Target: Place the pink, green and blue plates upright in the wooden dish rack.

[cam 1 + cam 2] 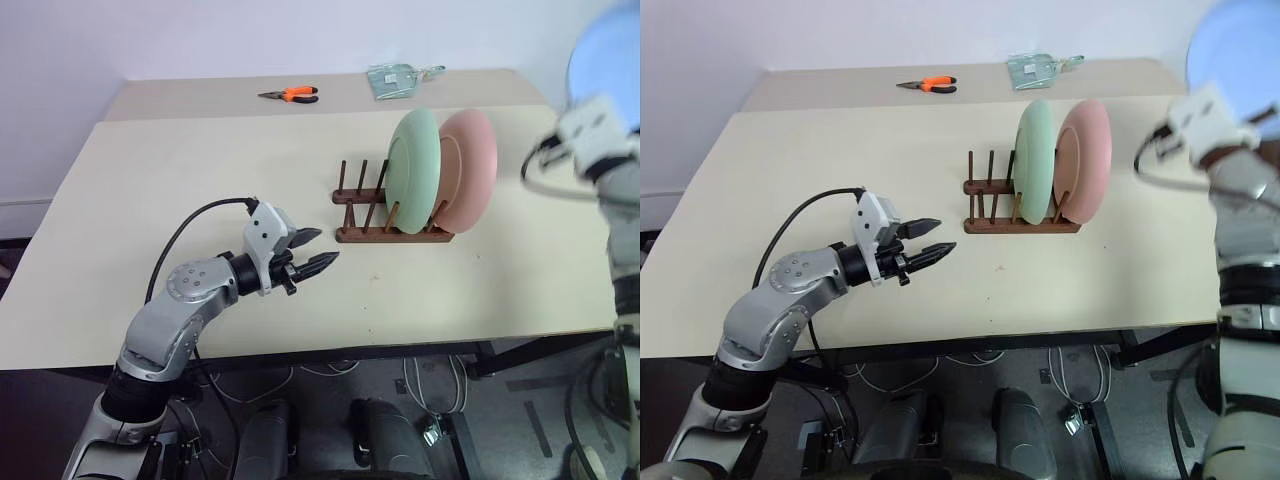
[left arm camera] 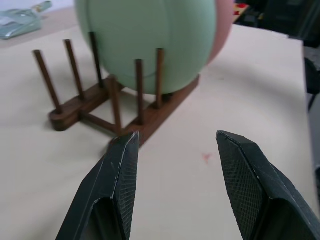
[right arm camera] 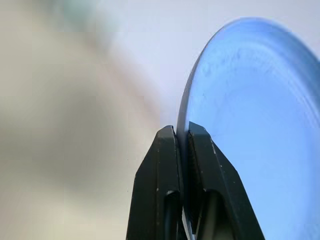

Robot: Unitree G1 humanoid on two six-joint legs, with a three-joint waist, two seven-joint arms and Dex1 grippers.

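Note:
The wooden dish rack (image 1: 385, 218) stands mid-table with the green plate (image 1: 413, 170) and the pink plate (image 1: 467, 168) upright in its right-hand slots; its left pegs are free. My right gripper (image 3: 182, 131) is raised at the far right, shut on the rim of the blue plate (image 1: 603, 58), which is held up in the air above the table's right edge. My left gripper (image 1: 318, 250) hovers open and holding nothing over the table, a short way left of and nearer than the rack, pointing toward it.
Orange-handled pliers (image 1: 291, 95) and a clear plastic bag (image 1: 395, 79) lie on the far table. The cream table (image 1: 200, 170) has bare room left of the rack. Cables hang below its front edge.

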